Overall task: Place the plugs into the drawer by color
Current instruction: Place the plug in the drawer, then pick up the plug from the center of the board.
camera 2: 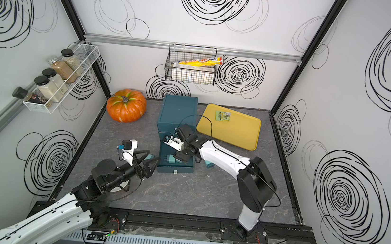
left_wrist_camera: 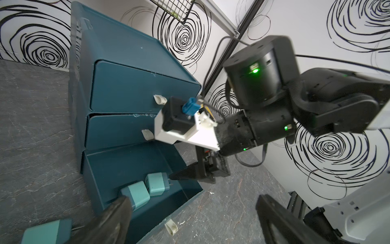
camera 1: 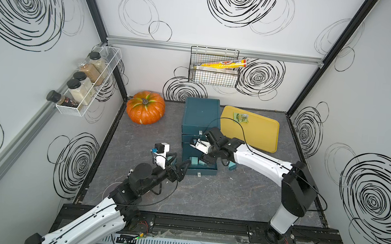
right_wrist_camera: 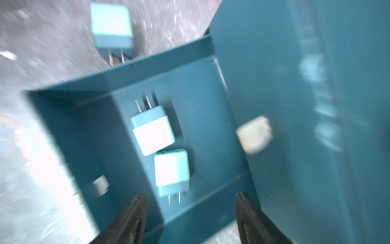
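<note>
Although the bottom drawer (camera 1: 203, 171) of the dark teal three-drawer plastic cabinet (camera 1: 201, 113), standing mid-counter near the back edge, is pulled out and holds two pale teal cube plugs (right_wrist_camera: 153, 131), you are not finished, by my reading. A third teal plug (left_wrist_camera: 46, 232) lies on the dark grey marbled counter (camera 1: 206, 198) just outside the drawer's left wall, and a fourth teal plug (camera 1: 232, 166) lies just outside its right wall. No yellow or pink plugs show. The two upper drawers are shut, so their contents are hidden.

Your right gripper (right_wrist_camera: 191, 196) hangs over the open drawer, fingers spread, pinching nothing. Your left gripper (camera 1: 182, 159) is spread wide and empty beside the third plug. Toward the back right corner, the flat yellow plastic tray (camera 1: 262, 134) carries only a small green packet (camera 1: 240, 117).
</note>
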{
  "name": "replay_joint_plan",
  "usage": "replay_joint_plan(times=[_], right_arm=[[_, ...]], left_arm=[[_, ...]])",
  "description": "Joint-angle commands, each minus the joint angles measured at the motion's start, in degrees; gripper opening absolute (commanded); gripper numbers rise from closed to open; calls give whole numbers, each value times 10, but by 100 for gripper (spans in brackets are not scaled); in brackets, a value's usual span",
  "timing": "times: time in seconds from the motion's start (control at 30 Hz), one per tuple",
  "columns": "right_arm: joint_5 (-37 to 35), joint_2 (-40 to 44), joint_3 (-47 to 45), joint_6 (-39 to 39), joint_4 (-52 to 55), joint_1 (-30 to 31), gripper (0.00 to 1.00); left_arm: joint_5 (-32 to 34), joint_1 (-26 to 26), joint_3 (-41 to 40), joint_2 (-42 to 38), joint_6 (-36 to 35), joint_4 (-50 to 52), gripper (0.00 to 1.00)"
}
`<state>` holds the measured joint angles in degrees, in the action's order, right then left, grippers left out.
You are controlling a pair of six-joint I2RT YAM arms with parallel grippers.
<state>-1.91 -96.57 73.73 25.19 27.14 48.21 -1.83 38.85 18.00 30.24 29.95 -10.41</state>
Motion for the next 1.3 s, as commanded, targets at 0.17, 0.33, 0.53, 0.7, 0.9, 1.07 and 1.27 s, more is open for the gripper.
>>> replay_joint_plan(times=[0.17, 0.33, 0.53, 0.7, 0.9, 1.07, 1.27], right_arm=[[-86, 229, -177, -219, -93, -20, 78], [-51, 246, -248, -289, -80, -145, 78], [-16, 144, -216, -284, -26, -205, 83], [32, 72, -196, -268, -16, -205, 87], [23, 31, -185, -263, -16, -205, 83], [28, -7, -174, -262, -15, -205, 72], [40, -23, -175, -263, -11, -201, 62]], left_arm=[[13, 2, -4, -16, -1, -21, 99], [12, 2, -7, -14, -2, -22, 99], [12, 2, -5, -7, -4, -21, 99], [9, 2, -1, 3, -8, -18, 99], [5, 3, 0, 7, -6, -20, 99], [4, 2, -1, 11, -6, -22, 99], [4, 3, -1, 11, -6, -22, 99]])
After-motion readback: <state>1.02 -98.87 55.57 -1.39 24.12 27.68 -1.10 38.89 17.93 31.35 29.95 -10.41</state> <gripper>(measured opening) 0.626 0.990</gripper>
